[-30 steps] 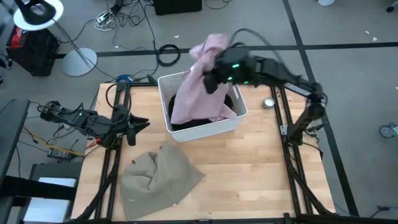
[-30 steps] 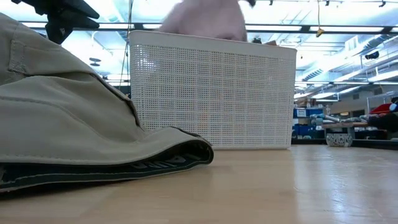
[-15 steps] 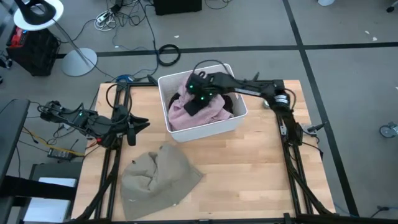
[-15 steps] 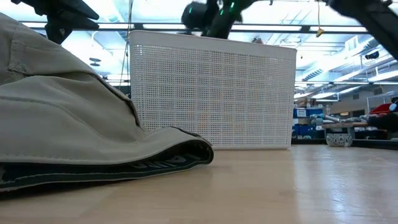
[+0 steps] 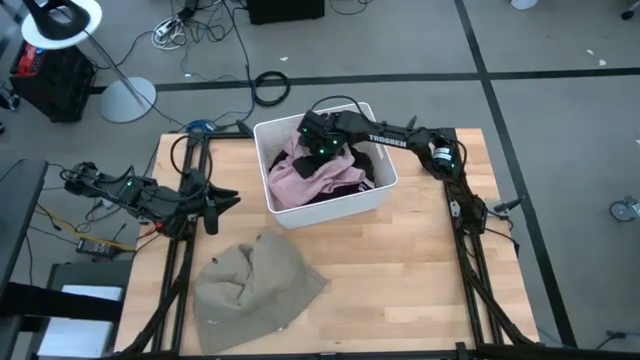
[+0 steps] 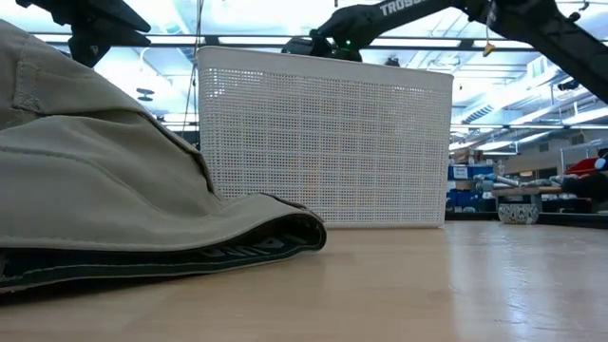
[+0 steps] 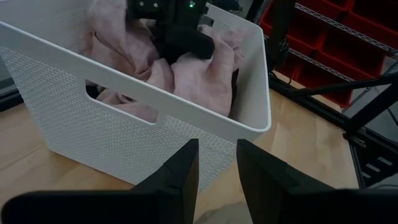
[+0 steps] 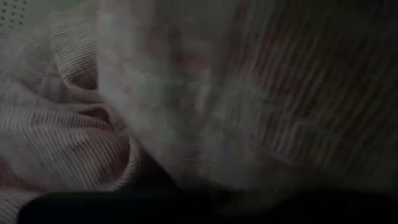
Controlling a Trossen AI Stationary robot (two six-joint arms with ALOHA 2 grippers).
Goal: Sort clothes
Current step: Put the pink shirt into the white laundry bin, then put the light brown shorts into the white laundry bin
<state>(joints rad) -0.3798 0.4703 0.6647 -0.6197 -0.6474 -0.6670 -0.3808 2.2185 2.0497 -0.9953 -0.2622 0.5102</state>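
Note:
The pink garment (image 5: pixel 318 172) lies bunched in the white bin (image 5: pixel 385 190) at the table's far middle, on top of a black garment (image 5: pixel 366 166). It also shows in the left wrist view (image 7: pixel 186 74). My right gripper (image 5: pixel 320 148) is down inside the bin, sunk in the pink cloth, which fills the right wrist view (image 8: pixel 186 93). The large beige garment (image 5: pixel 255 285) lies crumpled on the table's near left and also shows in the low view (image 6: pixel 104 180). My left gripper (image 7: pixel 217 168) waits at the table's left edge, empty, with a narrow gap. The teal and olive garments are out of view.
The bin's wall (image 6: pixel 323 142) stands between the beige garment and the right arm (image 6: pixel 399 11). A small round object (image 5: pixel 432 165) sits at the table's far right edge. Bare wood lies to the near and right of the bin (image 5: pixel 420 280).
My right gripper has come down with the pink garment from above the bin into it. The garment, which hung over the bin's middle, now lies bunched inside.

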